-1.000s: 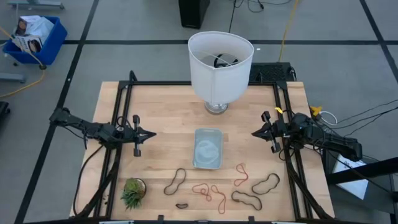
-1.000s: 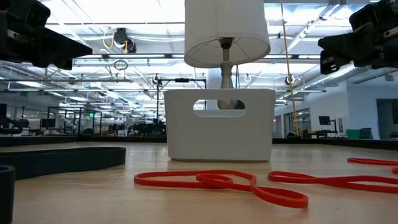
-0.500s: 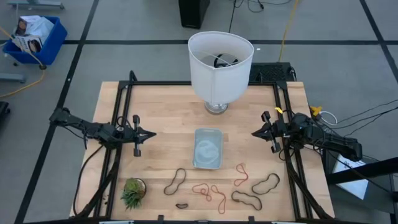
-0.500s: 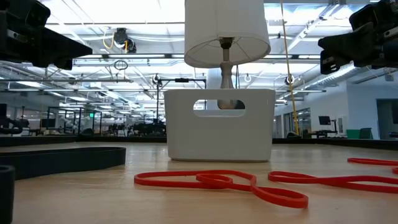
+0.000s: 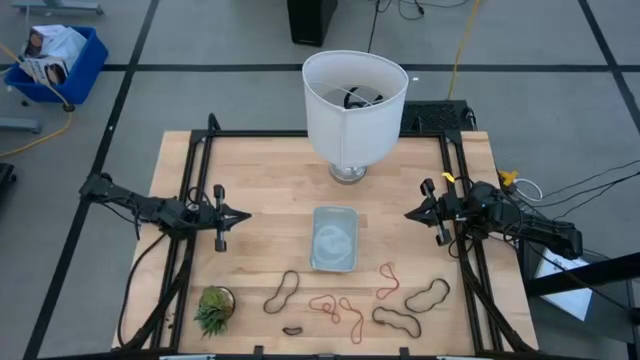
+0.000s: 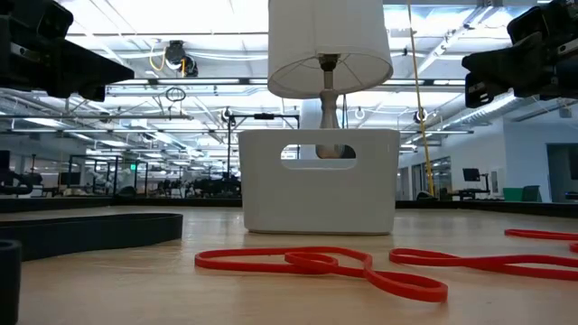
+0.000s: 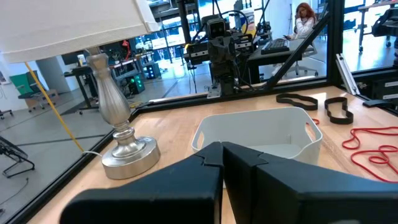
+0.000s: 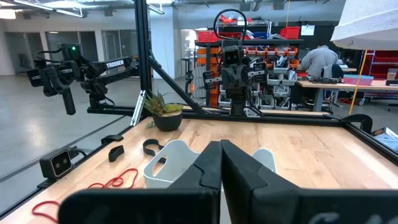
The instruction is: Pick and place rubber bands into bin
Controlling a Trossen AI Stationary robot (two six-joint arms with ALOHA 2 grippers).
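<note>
The bin, a pale shallow tray, sits mid-table on its base. Several rubber bands lie flat on the wood nearer the front edge: black loops, a small black one, and red-orange ones. My left gripper hovers shut at the table's left side, pointing level toward the bin. My right gripper hovers shut at the right side, also pointing at the bin. Each wrist view shows its own fingers closed, left and right, with the bin beyond them.
A tall white lamp stands on its metal foot behind the bin. A small potted plant sits at the front left. Black frame rails run along both table sides. A blue crate is on the floor far left.
</note>
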